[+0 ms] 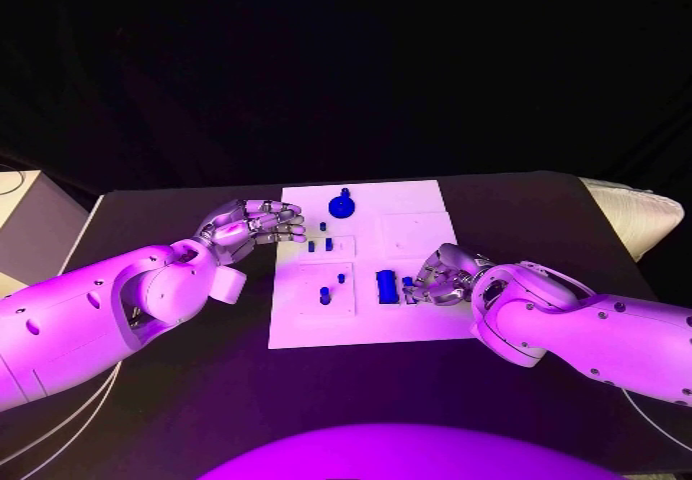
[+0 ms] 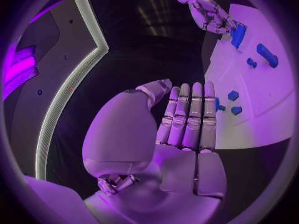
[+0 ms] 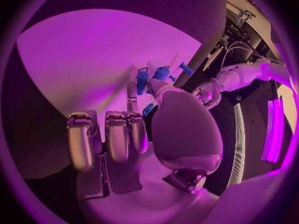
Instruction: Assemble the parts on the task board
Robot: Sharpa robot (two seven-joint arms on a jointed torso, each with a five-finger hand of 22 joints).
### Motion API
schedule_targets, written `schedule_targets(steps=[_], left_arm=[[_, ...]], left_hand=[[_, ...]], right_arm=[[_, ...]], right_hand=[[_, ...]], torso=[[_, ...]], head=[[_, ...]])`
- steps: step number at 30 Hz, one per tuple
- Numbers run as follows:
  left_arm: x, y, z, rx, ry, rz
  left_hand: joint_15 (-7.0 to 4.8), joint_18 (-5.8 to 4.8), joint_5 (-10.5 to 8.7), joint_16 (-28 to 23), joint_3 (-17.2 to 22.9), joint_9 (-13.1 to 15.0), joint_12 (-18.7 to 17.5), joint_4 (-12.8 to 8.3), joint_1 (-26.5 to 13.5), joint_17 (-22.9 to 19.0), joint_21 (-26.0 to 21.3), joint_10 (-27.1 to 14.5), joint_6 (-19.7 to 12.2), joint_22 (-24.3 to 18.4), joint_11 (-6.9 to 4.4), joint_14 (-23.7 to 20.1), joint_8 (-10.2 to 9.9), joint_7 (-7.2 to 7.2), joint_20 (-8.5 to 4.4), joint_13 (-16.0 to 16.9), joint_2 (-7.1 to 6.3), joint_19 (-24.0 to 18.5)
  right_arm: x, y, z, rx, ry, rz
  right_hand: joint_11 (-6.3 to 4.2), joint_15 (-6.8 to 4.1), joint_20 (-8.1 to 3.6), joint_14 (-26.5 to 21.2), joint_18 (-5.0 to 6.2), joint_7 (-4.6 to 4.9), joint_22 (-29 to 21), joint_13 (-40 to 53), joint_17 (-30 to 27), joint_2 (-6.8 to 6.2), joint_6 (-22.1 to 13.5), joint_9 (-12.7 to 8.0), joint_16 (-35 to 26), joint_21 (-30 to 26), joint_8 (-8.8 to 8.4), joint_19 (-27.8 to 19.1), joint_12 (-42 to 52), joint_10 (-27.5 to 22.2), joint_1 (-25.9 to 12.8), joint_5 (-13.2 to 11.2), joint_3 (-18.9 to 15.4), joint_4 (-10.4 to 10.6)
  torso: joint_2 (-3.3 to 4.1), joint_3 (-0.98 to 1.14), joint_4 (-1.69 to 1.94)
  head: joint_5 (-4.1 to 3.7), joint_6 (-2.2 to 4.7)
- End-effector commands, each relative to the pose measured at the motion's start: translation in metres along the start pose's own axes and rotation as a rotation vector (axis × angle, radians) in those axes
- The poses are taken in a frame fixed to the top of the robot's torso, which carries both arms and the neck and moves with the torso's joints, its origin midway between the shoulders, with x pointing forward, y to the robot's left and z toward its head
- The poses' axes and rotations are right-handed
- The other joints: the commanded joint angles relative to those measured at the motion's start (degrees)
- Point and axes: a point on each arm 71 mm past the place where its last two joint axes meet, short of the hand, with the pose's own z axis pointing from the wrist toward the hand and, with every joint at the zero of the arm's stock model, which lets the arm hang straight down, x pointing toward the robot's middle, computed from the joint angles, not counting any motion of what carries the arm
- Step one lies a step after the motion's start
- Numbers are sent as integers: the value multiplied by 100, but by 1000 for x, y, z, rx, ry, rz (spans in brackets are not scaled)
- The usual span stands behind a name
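The white task board [image 1: 361, 320] lies mid-table. On it are a round blue part [image 1: 342, 206] at the far edge, small blue pieces [image 1: 320, 243], a blue peg [image 1: 326, 294] and an upright blue block [image 1: 387, 286]. My right hand [image 1: 444, 277] sits at the block's right side. Its thumb and a finger are at a small blue piece beside the block [image 3: 147, 109], and the other fingers are curled. The left wrist view shows those fingertips at that piece. My left hand [image 1: 260, 222] hovers at the board's left edge near the small pieces [image 2: 233, 102], its fingers [image 2: 187, 114] straight and holding nothing.
Black table [image 1: 173, 390] surrounds the board. A pale box [image 1: 32, 215] stands off the table's far left corner, and a light cushion-like object [image 1: 635, 215] lies at the far right corner.
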Motion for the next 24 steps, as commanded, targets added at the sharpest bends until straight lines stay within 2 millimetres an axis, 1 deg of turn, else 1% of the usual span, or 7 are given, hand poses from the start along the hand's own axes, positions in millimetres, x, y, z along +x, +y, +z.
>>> schedule_targets(steps=[1,4,12,16,18,20,24], left_arm=[[2,0,1,6,20,-11],[2,0,1,5,19,-11],[2,0,1,4,19,-11],[2,0,1,4,19,-11],[2,0,1,4,19,-12],[2,0,1,4,20,-12],[1,0,0,2,19,-12]], left_hand=[[-7,60,33,-20,1,-9,3,19,-2,5,-19,-41,-7,-10,0,44,-34,4,9,4,35,41],[-7,60,33,-24,0,-9,3,25,-6,7,-23,-42,-8,-13,0,45,-34,3,10,4,38,43],[-7,60,33,-27,-1,-9,2,30,-11,9,-27,-43,-9,-16,1,45,-35,4,10,4,40,45],[-7,60,33,-27,-1,-9,2,30,-11,9,-27,-43,-9,-16,1,45,-35,4,10,4,40,45],[-7,60,33,-27,-1,-9,2,30,-11,9,-27,-43,-9,-16,1,45,-35,4,10,4,40,45],[-7,60,33,-27,-1,-9,2,30,-11,9,-27,-43,-9,-16,1,45,-35,4,10,4,40,45],[-7,60,33,-27,-1,-9,2,30,-11,9,-27,-43,-9,-16,1,45,-35,4,10,4,40,45]], right_arm=[[1,0,0,-4,2,-13],[0,-1,0,1,3,-16],[0,-1,0,-4,1,-14],[0,-1,-1,-13,-1,-13],[-1,-2,-2,-21,1,-14],[-1,-3,-4,-33,7,-15],[0,-7,-8,-58,26,-14]], right_hand=[[-2,-17,-17,598,-98,13,1465,1510,1509,8,-32,-8,37,-8,7,573,12,606,-96,-38,-66,-5],[2,-14,-14,598,-96,16,1462,1510,1509,32,-32,-17,37,-19,3,571,12,606,-180,-76,-191,-2],[-1,-15,-11,598,-92,10,1459,1510,1509,192,-17,-44,37,-38,5,567,12,606,-315,-435,-750,9],[-3,-16,-12,598,-92,7,1458,1510,1509,217,-17,-47,37,-39,6,567,12,606,-300,-472,-811,4],[-6,-19,-14,598,-92,3,1459,1510,1509,234,-20,-50,37,-37,5,567,12,606,-226,-504,-840,-6],[-7,-21,-17,598,-91,4,1457,1510,1509,233,-26,-56,37,-48,5,565,12,606,-53,-635,-870,-14],[2,-15,-14,598,-91,16,1457,1510,1509,169,-38,-72,37,-49,0,565,12,606,322,-944,-980,-17]], torso=[[-4,2,-5],[-3,1,-6],[1,2,-1],[-1,4,1],[-3,4,2],[-2,1,3],[-3,5,0]], head=[[0,2],[-3,4],[-7,10],[-9,6],[-4,5],[3,0],[17,-7]])
